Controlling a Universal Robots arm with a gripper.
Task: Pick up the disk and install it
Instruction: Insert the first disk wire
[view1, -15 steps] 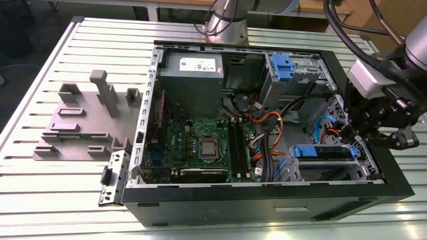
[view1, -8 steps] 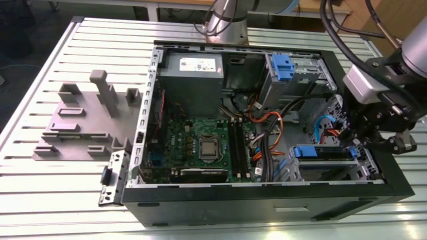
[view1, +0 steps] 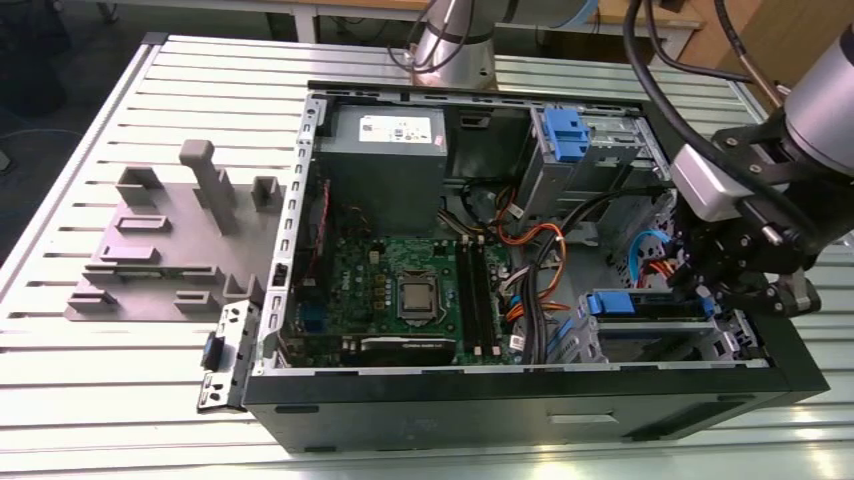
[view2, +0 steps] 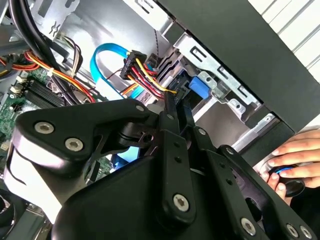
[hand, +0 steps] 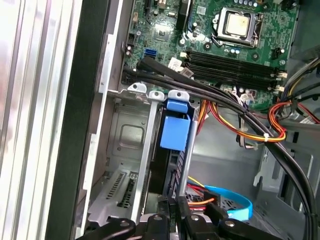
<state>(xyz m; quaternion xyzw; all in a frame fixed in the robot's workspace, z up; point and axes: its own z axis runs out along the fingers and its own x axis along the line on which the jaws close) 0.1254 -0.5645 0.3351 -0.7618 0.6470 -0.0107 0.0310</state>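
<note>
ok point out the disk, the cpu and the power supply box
disk (hand: 174, 134), first wrist view, on its blue frame
cpu (view1: 418, 299), exterior view, on its metal lid
power supply box (view1: 384, 152), exterior view, on its grey top

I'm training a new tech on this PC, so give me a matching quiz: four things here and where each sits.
1 disk
2 processor
3 grey fixture
4 hand

a on the table, outside the case
b in the metal bay
c on the green board
d beside the case's outer wall

Pairs: 1-b, 2-c, 3-a, 4-d.
</note>
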